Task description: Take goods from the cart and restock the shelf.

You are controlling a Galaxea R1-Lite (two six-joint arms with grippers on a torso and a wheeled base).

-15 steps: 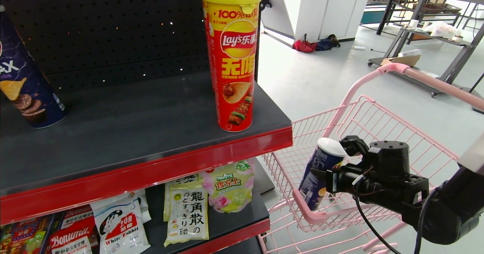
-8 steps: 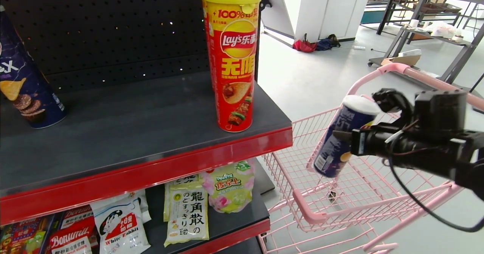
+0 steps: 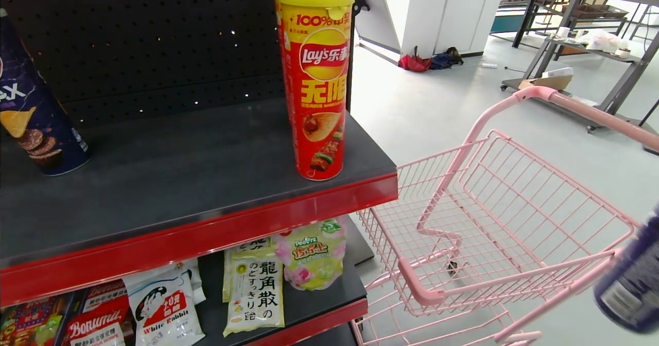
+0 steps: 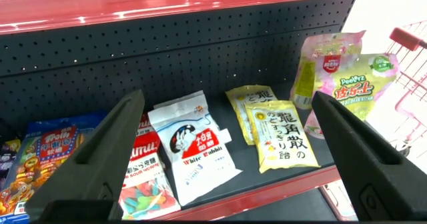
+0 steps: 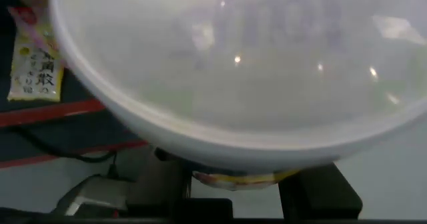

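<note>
Just beside the cart (image 3: 430, 297), the blue can (image 3: 630, 287) tilts, base lowest.

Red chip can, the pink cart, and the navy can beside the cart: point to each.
red chip can (image 3: 319, 93): head view, middle of its label.
pink cart (image 3: 592, 113): head view, on its handle bar.
navy can (image 3: 636, 284): head view, side wall near its base.

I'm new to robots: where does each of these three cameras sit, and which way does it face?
Head view: on the head, looking down at the shelf, the pink cart and a blue can.
Left wrist view: on the left wrist, facing lower-shelf snack bags between the open left hand's fingers.
Right wrist view: on the right wrist, against the white lid of the blue can in the right hand.
Shared: the yellow bag, in all three.
</note>
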